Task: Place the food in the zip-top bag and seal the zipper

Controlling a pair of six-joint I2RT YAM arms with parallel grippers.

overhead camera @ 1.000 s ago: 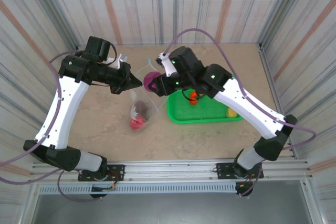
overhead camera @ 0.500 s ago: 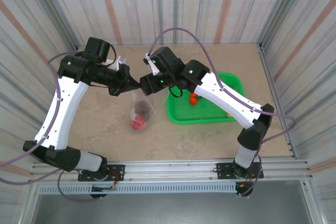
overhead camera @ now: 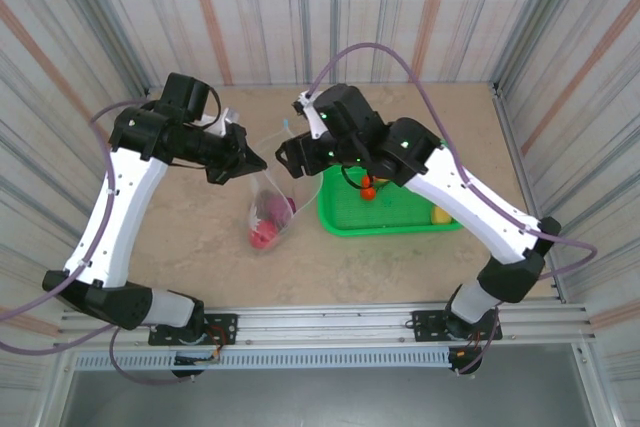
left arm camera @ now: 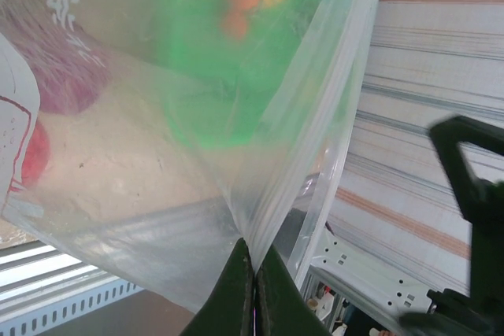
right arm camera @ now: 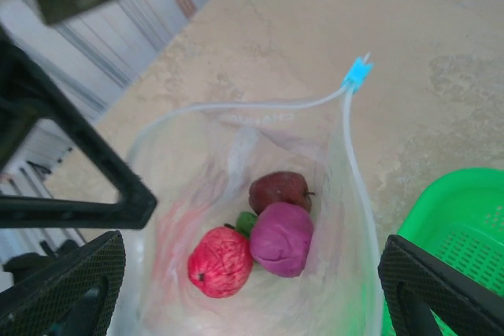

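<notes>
Currently the table carries a green basket with the bag just beside it on the left, standing mouth-up.

My left gripper is clamped flat on the bag's edge with no gap between the fingers, and it holds that side up so the mouth gapes.

Change noted: a second ago my right gripper hung over the mouth with the purple fruit in its grip. That fruit now lies at the bottom of the bag, touching the red one and the dark maroon one. The right jaws stand wide apart with nothing between them, above the opening.

I judge the drop good, so one more piece is bagged. An orange piece and a yellow piece remain in the basket, so loading is not finished. The zipper strip is unsealed and the blue slider sits at its far end.

Limits of inspection:
- A green piece is mostly covered by the purple and red fruit, and I cannot identify it.
- My right arm crosses the basket's left part, so I cannot count what is left there.
- Through the left wrist camera, everything behind the film is blurred.
- I cannot tell whether the left fingers pinch the zipper strip itself or the film below it.
</notes>
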